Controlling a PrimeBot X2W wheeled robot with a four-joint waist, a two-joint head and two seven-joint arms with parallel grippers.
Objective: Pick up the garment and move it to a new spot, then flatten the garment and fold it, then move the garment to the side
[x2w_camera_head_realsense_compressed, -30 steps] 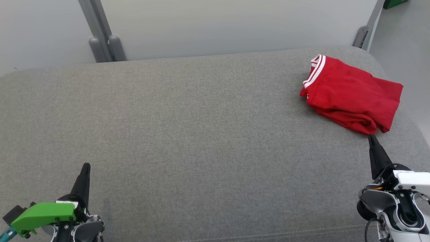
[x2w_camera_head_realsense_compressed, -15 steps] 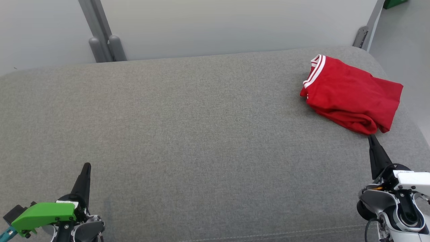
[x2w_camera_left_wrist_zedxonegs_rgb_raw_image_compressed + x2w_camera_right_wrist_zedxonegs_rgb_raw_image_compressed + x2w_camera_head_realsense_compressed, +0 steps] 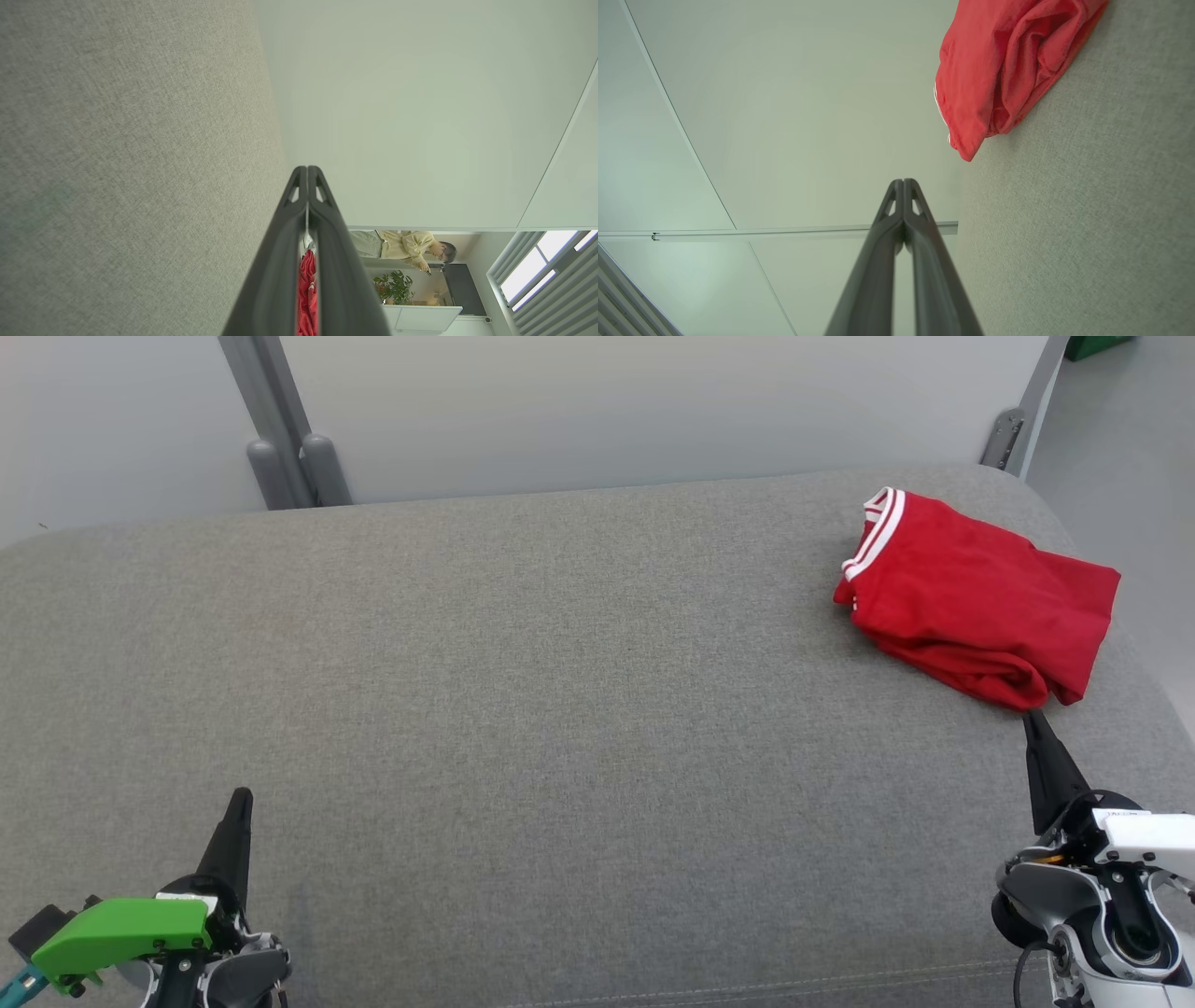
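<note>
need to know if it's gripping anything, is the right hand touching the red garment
Apart. In the right wrist view the shut right hand ends short of the red garment, with pale wall showing between its tips and the cloth.

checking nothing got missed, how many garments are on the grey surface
1: the red garment, folded, at the far right of the grey surface, just beyond the right gripper.

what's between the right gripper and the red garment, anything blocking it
Nothing visible stands in the way. The right gripper, shut, points at the near edge of the garment from close by, and just a short stretch of bare grey cushion lies between them.
</note>
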